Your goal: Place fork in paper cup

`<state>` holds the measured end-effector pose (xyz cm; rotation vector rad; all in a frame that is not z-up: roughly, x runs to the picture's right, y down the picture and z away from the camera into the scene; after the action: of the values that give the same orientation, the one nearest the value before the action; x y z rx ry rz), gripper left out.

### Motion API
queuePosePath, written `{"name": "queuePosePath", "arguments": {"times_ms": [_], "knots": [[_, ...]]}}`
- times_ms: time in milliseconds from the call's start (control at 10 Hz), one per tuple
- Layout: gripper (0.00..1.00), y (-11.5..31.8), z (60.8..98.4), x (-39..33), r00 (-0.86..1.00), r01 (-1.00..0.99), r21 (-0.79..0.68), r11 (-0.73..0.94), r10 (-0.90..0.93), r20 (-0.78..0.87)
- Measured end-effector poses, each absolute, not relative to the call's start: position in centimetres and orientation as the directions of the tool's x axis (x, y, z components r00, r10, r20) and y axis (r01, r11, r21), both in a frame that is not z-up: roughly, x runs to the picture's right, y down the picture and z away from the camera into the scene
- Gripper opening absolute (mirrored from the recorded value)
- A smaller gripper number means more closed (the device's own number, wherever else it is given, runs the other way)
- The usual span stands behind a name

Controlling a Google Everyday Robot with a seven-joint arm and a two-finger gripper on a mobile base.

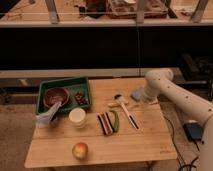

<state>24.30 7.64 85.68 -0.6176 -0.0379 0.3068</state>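
On the wooden table [60,156], a green tray [46,86] sits at the 10 o'clock corner. It holds a reddish-brown bowl [55,96], with some small dark items [80,97] at the bowl's 3 o'clock. A crumpled pale bag [48,116] lies over the tray's front edge, at the bowl's 6 o'clock. The paper cup [77,116] stands upright, mouth up, just beside the tray's front right corner at its 5 o'clock. An apple [80,150] rests near the table's front edge, at the cup's 6 o'clock and apart from it. At the cup's 3 o'clock lie two dark bars [103,123] side by side, with a curved green pod [115,121] just beside them. A long white-handled utensil [129,116] lies slanted with its dark head toward 11 o'clock, and a small yellow piece [111,104] lies near that head. The gripper [142,99] hangs low over the right part of the table, at the utensil's 2 o'clock, on a white arm [170,92] reaching in from 4 o'clock. Whether it is parted or closed cannot be told. The fork [150,103] seems to be the faint silvery sliver just beside the gripper at its 4 o'clock, well apart from the paper cup.
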Motion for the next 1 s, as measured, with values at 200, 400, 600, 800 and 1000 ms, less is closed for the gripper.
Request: {"name": "queuePosePath", "arguments": {"times_ms": [200, 400, 600, 800, 1000], "knots": [[0.0, 5.0, 82.3, 25.0, 0.952, -0.273, -0.568, 0.776, 0.301, -0.046], [0.0, 2.6, 79.6, 23.6, 0.952, -0.223, -0.578, 0.785, 0.302, 0.043], [0.0, 2.1, 78.3, 20.6, 0.941, -0.15, -0.6, 0.786, 0.3, 0.159], [0.0, 1.8, 77.4, 16.6, 0.922, -0.066, -0.612, 0.788, 0.282, 0.265], [0.0, 1.5, 75.0, 12.1, 0.877, 0.047, -0.615, 0.787, 0.263, 0.403]]}}
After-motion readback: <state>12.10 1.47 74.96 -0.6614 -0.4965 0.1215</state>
